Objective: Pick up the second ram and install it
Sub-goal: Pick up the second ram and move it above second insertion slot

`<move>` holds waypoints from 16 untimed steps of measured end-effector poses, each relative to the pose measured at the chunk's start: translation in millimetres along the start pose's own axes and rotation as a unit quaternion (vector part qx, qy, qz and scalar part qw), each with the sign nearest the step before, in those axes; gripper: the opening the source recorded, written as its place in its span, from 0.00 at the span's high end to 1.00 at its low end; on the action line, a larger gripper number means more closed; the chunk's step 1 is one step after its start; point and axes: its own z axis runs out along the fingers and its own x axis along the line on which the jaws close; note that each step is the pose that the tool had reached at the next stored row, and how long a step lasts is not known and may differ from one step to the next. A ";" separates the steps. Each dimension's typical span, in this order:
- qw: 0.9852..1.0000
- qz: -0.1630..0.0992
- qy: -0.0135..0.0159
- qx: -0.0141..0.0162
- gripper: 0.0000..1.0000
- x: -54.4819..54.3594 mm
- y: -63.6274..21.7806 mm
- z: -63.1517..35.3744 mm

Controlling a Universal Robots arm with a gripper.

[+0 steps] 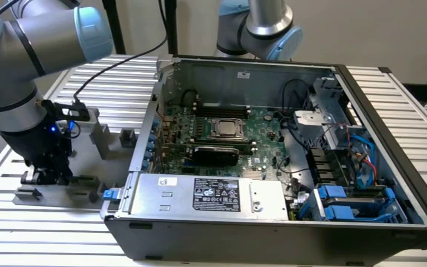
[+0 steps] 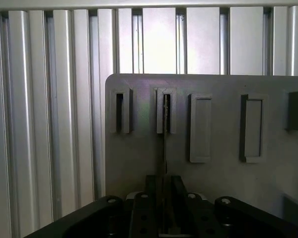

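The second ram stands edge-on as a thin dark strip. One end sits in a narrow slot holder on the grey fixture plate. Its other end runs into the middle of my gripper, whose black body straddles it. In the exterior view my gripper points straight down onto that fixture, at the exterior view's left, beside the open computer case. The green motherboard lies inside the case, with long black slots along its far side.
Other slot holders line the fixture plate. Ribbed aluminium table slats surround it. A grey power supply fills the case's near side, and drive bays sit at the exterior view's right. A second arm stands behind the case.
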 end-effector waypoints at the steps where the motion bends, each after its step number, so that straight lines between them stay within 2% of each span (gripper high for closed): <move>1: 1.000 0.000 0.000 0.000 0.75 0.0 0.0 0.0; 3: 1.000 0.000 0.000 0.000 0.75 0.0 0.0 0.0; 4: 1.000 0.000 0.000 0.000 0.82 0.0 0.0 0.0; 16: 1.000 0.000 0.000 0.000 0.87 -0.2 0.0 0.0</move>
